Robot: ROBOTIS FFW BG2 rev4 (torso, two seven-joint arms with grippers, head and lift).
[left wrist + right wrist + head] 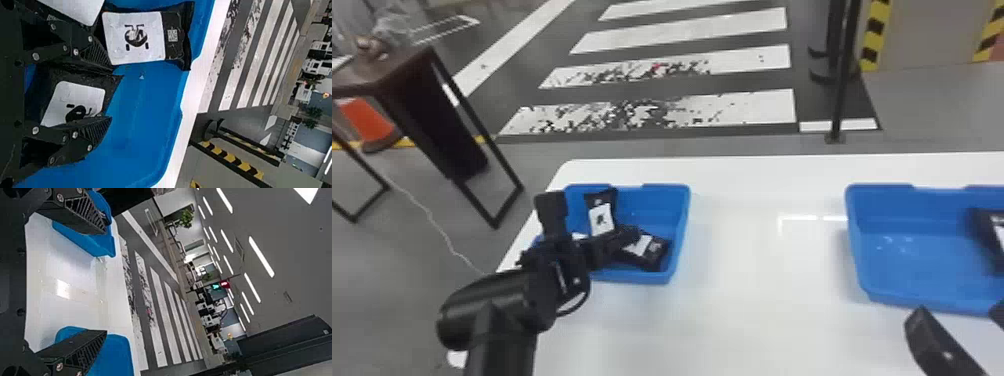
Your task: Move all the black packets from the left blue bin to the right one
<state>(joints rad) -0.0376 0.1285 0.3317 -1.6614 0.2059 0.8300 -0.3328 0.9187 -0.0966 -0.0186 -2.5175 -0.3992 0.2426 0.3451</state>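
Black packet (74, 96), one: in your left blue bin (680, 230), between the spread fingers of your left pincer (110, 95); second packet (135, 37) at its ten o'clock. Right pincer (106, 280): spread.

The left arm (492, 305) is black and rounded, with a thin, looping black cable (580, 302); its fingers (97, 134) have ribbed sides and silvery screws (36, 130)

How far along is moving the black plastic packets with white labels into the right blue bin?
Partly done: at least one packet lies in the right bin. The left gripper is at another packet, its hold unclear. That one and two more packets remain in the left blue bin.
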